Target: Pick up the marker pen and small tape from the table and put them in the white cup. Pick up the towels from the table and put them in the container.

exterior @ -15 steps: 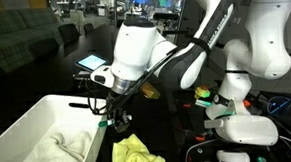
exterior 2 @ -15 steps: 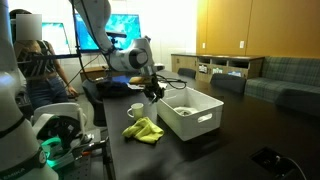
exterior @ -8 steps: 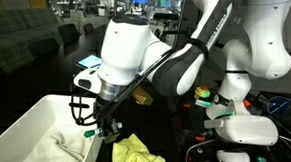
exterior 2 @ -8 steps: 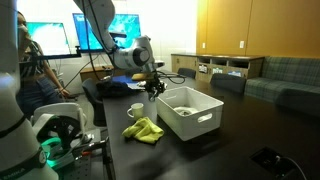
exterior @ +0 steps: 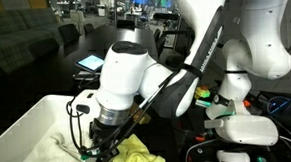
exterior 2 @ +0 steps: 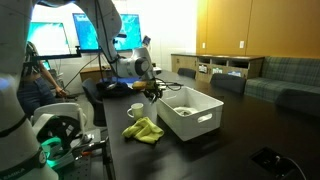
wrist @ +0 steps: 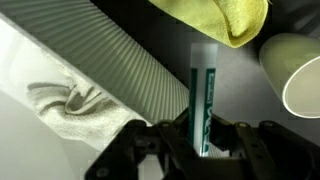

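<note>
Between the container (wrist: 130,75) and the white cup (wrist: 295,70), the gripper (wrist: 200,140) hangs clamped nearly shut on the marker pen (wrist: 202,95), held around its middle, presumably to be dropped into that cup.

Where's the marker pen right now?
In the wrist view the marker pen is clamped in the jaws, between the container wall at image left and the white cup at image right.

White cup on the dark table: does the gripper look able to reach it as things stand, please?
Probably yes: the gripper, shut on a green-and-white marker pen, hangs beside the round white cup with nothing between them.
</note>
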{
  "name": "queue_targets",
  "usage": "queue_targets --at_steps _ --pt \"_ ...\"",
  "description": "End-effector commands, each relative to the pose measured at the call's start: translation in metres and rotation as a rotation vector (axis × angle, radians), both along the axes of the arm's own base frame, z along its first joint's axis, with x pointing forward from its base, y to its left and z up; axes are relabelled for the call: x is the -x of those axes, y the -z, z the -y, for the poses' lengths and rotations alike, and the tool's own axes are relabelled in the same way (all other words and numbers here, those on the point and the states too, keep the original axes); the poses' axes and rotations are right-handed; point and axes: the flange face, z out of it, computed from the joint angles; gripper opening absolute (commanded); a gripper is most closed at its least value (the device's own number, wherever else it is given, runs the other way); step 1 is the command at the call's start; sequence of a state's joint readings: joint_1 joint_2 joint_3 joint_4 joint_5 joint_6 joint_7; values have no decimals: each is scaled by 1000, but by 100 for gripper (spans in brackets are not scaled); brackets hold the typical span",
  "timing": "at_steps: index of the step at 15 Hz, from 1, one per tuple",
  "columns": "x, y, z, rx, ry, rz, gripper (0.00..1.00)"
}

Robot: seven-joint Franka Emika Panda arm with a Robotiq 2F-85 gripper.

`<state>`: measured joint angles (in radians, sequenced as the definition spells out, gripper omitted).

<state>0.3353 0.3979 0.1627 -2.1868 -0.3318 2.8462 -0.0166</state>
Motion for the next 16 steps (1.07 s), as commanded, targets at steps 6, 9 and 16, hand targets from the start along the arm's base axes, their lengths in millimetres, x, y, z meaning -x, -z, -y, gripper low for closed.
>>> queue_targets --at_steps 6,9,16 --pt "28 0 -42 -62 -35 95 10" --pt "41 2 -56 -57 -87 77 10" --pt "66 -5 -73 -60 -127 55 10"
